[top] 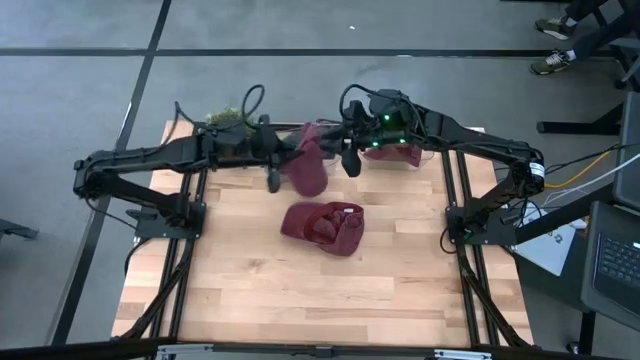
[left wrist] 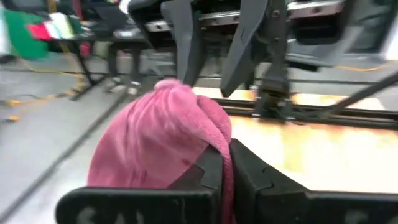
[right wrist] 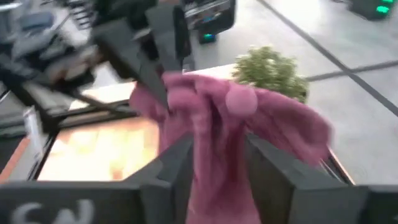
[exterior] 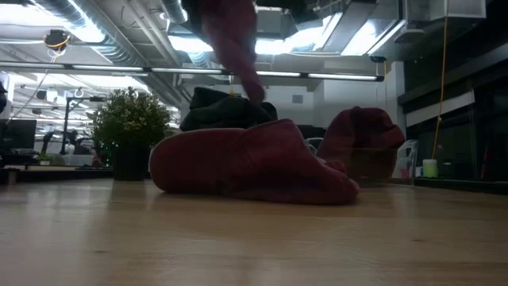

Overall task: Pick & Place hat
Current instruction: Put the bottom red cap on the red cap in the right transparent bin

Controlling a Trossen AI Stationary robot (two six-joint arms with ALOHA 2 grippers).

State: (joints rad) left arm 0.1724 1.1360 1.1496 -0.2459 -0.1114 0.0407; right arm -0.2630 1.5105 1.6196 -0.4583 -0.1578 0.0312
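Hat [top: 309, 165], raised over the table's [top: 300, 290] far middle above a second hat [top: 324, 228], is clamped in the left gripper [left wrist: 227, 180] while the right gripper's [right wrist: 214, 152] parted jaws flank it; that pinch is best kept firm until the right is drawn clear.

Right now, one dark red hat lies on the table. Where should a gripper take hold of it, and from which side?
The hat on the table lies crumpled with its opening turned up. I would come straight down from above and pinch the raised folded edge on the far right side: it stands free of the wood, so a finger probably fits on each side.
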